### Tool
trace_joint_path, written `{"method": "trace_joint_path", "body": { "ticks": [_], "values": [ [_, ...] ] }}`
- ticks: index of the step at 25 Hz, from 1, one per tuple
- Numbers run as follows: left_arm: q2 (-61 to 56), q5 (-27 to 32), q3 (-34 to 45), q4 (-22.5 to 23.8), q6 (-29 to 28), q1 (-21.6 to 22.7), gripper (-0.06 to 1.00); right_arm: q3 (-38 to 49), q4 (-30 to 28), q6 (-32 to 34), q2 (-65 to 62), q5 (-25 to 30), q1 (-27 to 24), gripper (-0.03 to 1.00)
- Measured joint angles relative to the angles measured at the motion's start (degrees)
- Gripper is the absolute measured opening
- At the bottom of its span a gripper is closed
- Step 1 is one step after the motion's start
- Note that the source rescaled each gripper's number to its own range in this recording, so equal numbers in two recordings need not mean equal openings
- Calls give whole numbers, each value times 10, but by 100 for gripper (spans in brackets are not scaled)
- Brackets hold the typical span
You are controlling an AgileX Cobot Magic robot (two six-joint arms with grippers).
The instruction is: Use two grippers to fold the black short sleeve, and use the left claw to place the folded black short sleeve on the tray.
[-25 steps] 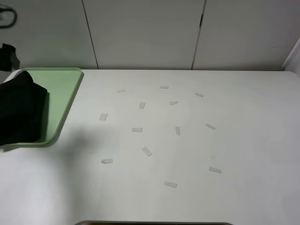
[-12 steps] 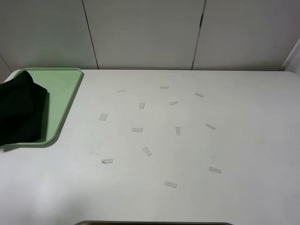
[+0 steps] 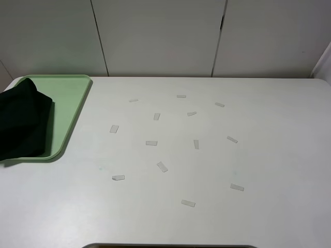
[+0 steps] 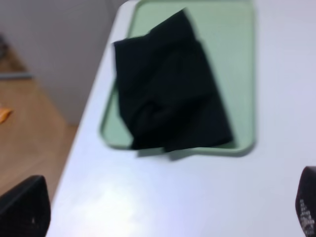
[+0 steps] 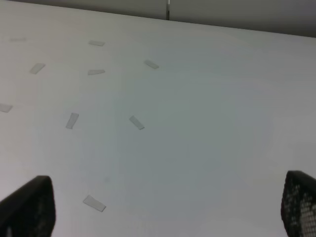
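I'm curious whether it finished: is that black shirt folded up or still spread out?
Folded. The black short sleeve lies as a compact, layered bundle on the green tray, one edge overhanging the rim.

Black short sleeve [image 3: 20, 124] (folded) on tray [image 3: 70, 111].

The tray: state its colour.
The tray is light green, clearest in the exterior high view.

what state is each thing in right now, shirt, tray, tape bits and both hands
plain black soft-fabric short-sleeved shirt: folded into a bundle, lying on the tray, one edge hanging over the rim
light green rectangular plastic tray: flat on the white table, holding the shirt
small pale tape strips: scattered flat across the table
left hand: open, empty, away from the shirt
right hand: open, empty, above the bare table
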Motion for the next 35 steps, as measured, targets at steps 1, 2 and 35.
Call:
{"method": "trace_joint_path", "body": {
  "ticks": [1, 2, 35],
  "values": [
    [-13, 0, 1, -15, 3, 0, 100, 0, 0, 0, 0, 0, 0, 100],
    [-24, 0, 5, -28, 8, 0, 100, 0, 0, 0, 0, 0, 0, 100],
    [-122, -52, 199, -108, 39, -36, 100, 0, 0, 0, 0, 0, 0, 100]
  ]
}}
